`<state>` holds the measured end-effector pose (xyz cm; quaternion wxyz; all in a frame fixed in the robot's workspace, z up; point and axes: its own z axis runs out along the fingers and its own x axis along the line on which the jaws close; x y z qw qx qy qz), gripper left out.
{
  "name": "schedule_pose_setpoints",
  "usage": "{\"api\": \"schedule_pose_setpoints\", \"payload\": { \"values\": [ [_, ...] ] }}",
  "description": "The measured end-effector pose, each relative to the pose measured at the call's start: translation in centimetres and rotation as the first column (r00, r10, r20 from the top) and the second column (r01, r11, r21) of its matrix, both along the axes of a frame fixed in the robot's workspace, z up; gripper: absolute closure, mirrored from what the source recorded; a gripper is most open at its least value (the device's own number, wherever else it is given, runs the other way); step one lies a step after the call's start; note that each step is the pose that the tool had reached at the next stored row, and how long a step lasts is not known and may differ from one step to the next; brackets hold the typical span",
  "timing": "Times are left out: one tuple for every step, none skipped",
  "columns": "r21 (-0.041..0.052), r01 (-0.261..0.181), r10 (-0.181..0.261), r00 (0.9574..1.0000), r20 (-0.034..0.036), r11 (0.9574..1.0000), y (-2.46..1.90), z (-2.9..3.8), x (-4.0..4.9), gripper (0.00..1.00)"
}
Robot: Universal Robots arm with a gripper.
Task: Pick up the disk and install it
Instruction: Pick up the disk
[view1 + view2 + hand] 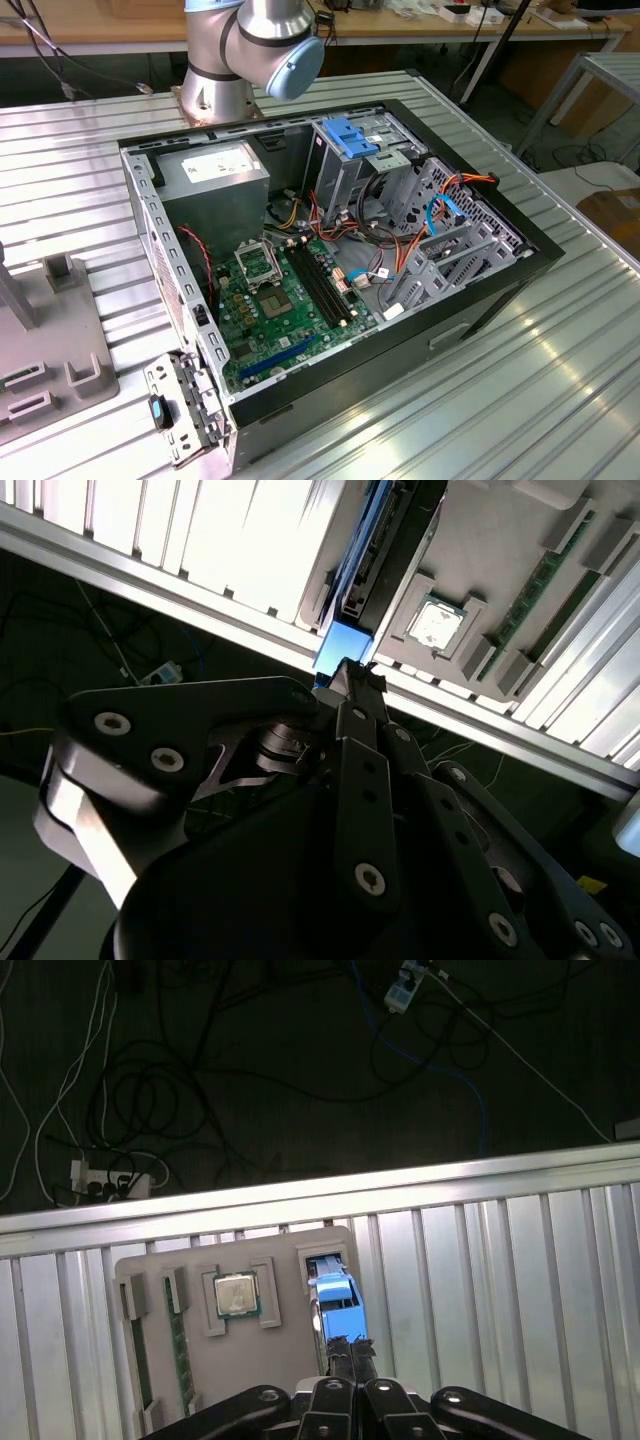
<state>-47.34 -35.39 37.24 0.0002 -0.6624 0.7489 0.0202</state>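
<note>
The disk (336,1302) stands on edge in a slot of a grey holder tray (290,1345), and its blue plastic frame faces the camera in the first wrist view. In the second wrist view the disk (347,645) shows as a blue end with a dark edge running away behind it. My gripper (348,1344) sits right on that blue end with its two black fingers drawn close together on it. The gripper (352,672) meets the same blue end in the second wrist view. The disk is not lifted out of the slot.
The holder tray (40,345) lies at the exterior view's left on a ribbed metal table (560,380). It also carries a square processor (235,1295) and memory sticks (180,1350). The open computer case (330,260) holds a drive cage with blue tabs (352,135). Cables lie on the floor (300,1070).
</note>
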Motion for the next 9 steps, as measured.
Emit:
{"api": "schedule_pose_setpoints", "payload": {
  "values": [
    [0.0000, 0.000, 0.000, 1.0000, 0.0000, 1.0000, 0.00, 0.00, 0.00, 0.89],
    [0.0000, 0.000, 0.000, 1.0000, 0.0000, 1.0000, 0.00, 0.00, 0.00, 0.89],
    [0.0000, 0.000, 0.000, 1.0000, -0.0001, 1.0000, 0.00, 0.00, 0.00, 0.89],
    [0.0000, 0.000, 0.000, 1.0000, 0.0000, 1.0000, 0.00, 0.00, 0.00, 0.89],
    [0.0000, 0.000, 0.000, 1.0000, -0.0001, 1.0000, 0.00, 0.00, 0.00, 0.89],
    [0.0000, 0.000, 0.000, 1.0000, -0.0001, 1.0000, 0.00, 0.00, 0.00, 0.89],
    [0.0001, 0.000, 0.000, 1.0000, 0.0002, 1.0000, 0.00, -0.09, 0.00, 0.89],
    [0.0001, 0.000, 0.000, 1.0000, 0.0000, 1.0000, 0.00, -0.33, -0.01, 0.89],
    [0.0000, -0.001, 0.001, 1.0000, 0.0001, 1.0000, 0.00, -0.84, -0.01, 0.89]
  ]
}}
